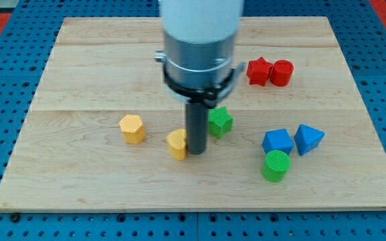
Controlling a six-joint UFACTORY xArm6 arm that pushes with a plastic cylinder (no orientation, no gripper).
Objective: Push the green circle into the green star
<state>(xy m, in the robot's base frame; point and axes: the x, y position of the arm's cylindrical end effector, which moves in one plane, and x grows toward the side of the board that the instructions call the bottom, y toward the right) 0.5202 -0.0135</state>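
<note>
Near the worktop (79, 194) centre, my tip (196, 152), gripperless and holding nothing, touches a yellow block (177, 143); the green circle (275, 165), lower right, could miss the green star (220, 121).

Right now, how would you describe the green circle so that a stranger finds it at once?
Look at the wooden board, toward the view's lower right. Two blue blocks sit there; the green circle lies just below the left one. It is the only round green block.
</note>
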